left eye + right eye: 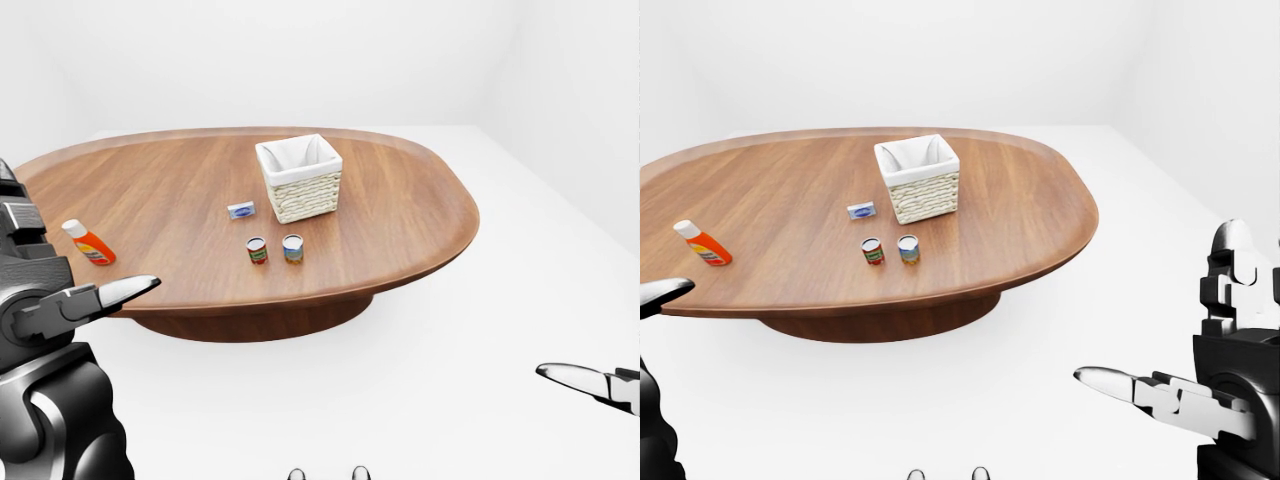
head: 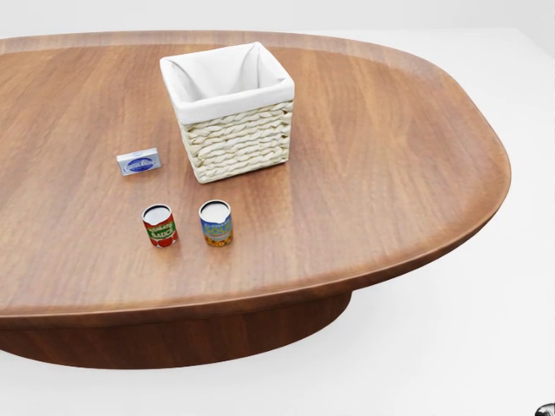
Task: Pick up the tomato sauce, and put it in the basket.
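The tomato sauce (image 2: 159,226) is a small red can standing upright on the wooden table (image 2: 390,173), below and left of the white-lined wicker basket (image 2: 238,143) in the head view. My left hand (image 1: 110,295) is open and empty at the left edge of the left-eye view, off the table's near rim and well left of the can. My right hand (image 1: 1120,383) is open and empty at the lower right of the right-eye view, over the white floor and far from the table.
A blue and yellow can (image 2: 216,224) stands just right of the tomato sauce. A small blue box (image 2: 139,162) lies left of the basket. An orange bottle (image 1: 90,243) lies near the table's left rim. White floor surrounds the table.
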